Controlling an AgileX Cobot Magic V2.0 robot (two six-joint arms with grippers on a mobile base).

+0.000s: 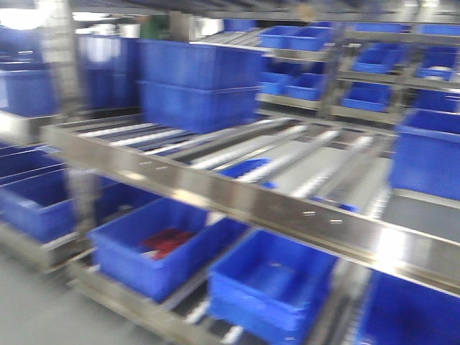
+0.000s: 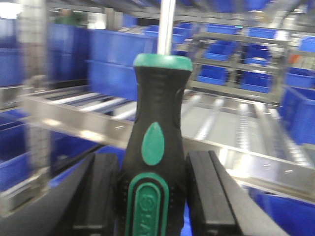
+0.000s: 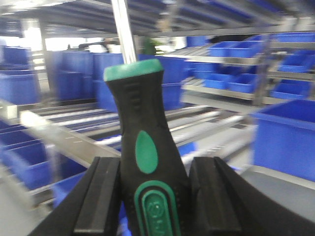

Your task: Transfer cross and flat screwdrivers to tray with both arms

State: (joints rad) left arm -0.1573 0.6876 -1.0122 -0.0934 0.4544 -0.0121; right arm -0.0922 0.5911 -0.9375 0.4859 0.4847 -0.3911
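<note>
In the left wrist view, a screwdriver [image 2: 156, 132] with a chunky black-and-green handle stands upright, its silver shaft running up out of frame. My left gripper [image 2: 153, 196] is shut on the handle, one black pad on each side. The right wrist view shows the same: a second black-and-green screwdriver [image 3: 145, 142] points up, clamped by my right gripper [image 3: 153, 196]. Neither tip shows, so cross and flat cannot be told apart. The tray is partly in view at the right. Neither arm appears in the blurred front view.
Steel roller racking [image 1: 237, 194] fills the front view, its front rail running diagonally. Deep blue bins stand on it [image 1: 198, 83] and on the lower shelf [image 1: 269, 284]; one lower bin [image 1: 154, 248] holds red items. More blue bins [image 3: 285, 135] sit to the right.
</note>
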